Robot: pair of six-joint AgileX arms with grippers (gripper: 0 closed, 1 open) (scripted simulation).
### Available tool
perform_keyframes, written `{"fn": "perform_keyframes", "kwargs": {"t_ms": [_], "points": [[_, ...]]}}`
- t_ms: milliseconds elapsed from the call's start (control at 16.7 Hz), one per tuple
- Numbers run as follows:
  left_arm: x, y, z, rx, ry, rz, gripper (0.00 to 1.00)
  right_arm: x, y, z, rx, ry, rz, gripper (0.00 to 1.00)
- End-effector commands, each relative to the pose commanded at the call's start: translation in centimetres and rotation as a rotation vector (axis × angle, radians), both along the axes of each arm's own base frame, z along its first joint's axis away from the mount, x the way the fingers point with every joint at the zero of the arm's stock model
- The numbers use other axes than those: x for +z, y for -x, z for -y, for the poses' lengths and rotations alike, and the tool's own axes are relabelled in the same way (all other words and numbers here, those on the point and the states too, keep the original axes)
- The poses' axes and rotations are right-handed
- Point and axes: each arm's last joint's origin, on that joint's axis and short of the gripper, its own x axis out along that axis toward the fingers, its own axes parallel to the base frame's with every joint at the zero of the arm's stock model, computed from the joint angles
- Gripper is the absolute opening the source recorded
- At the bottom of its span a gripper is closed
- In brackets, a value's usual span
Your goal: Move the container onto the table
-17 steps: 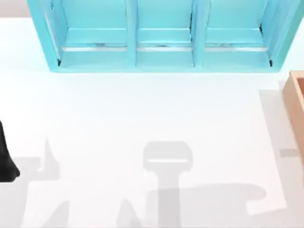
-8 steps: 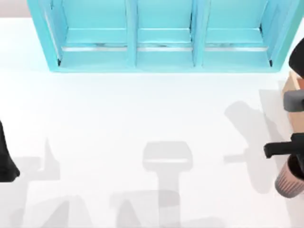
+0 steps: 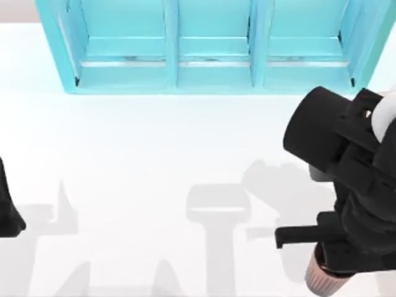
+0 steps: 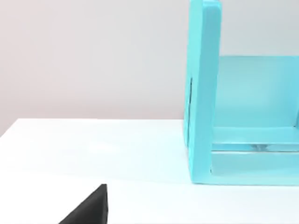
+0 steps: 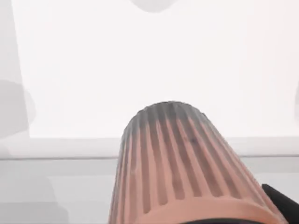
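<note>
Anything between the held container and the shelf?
Top view: bare table plus the right arm's own body between container and shelf.

**White surface, turquoise shelf, pale wall**

A turquoise shelf [image 3: 210, 46] with three open compartments stands along the far edge of a broad, smooth white surface. Behind it, in the left wrist view, a plain pale wall [image 4: 93, 56] rises, faintly pinkish-grey. Light falls from above, laying soft grey shadows [image 3: 218, 207] across the near half of the surface. The shelf's inner floors show a faint glossy sheen.
</note>
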Motion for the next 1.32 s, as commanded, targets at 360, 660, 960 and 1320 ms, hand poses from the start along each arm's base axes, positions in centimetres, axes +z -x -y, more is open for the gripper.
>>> {"fn": "perform_keyframes", "kwargs": {"t_ms": [360,660,960,1320], "points": [[0.0,0.0,0.0,0.0,0.0,0.0,1.0,-0.1,0.9,-1.2,-0.027,0.012,-0.005,0.0],[0.0,0.0,0.0,0.0,0.0,0.0,1.0,-0.7,0.9,-1.2,-0.028,0.013,-0.006,0.0],[0.0,0.0,0.0,0.0,0.0,0.0,1.0,-4.7,0.9,-1.6,-0.023,0.005,-0.001,0.0],[0.0,0.0,0.0,0.0,0.0,0.0,1.0,-6.6,1.0,-1.6,-0.027,0.012,-0.005,0.0]]}}
